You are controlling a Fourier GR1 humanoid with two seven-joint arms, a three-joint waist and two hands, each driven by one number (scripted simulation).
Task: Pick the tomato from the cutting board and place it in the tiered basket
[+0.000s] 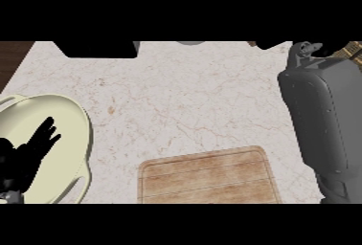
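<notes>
Nearest, at the lower edge, the wooden cutting board [205, 178] lay flat on the pale marbled table [184, 95], its grooved top bare. The tomato did not show anywhere in the head view, on the board or elsewhere, so its place could not be told.

At the lower left, the left robot hand [29, 152] was open with its black fingers straight and spread, pointing up and to the right. It showed in front of a cream round dish [71, 119] with a raised rim, which reached the view's left edge. Whether the hand touched the dish could not be told.

Along the right side the grey right forearm [322, 115] stretched away from the lower edge toward the far end of the table. The right robot hand [279, 44] was mostly cut off by the view's top edge, and it could not be told whether it was open, closed or gripping anything.

Farthest off, a black block [96, 49] sat at the table's far left edge.
</notes>
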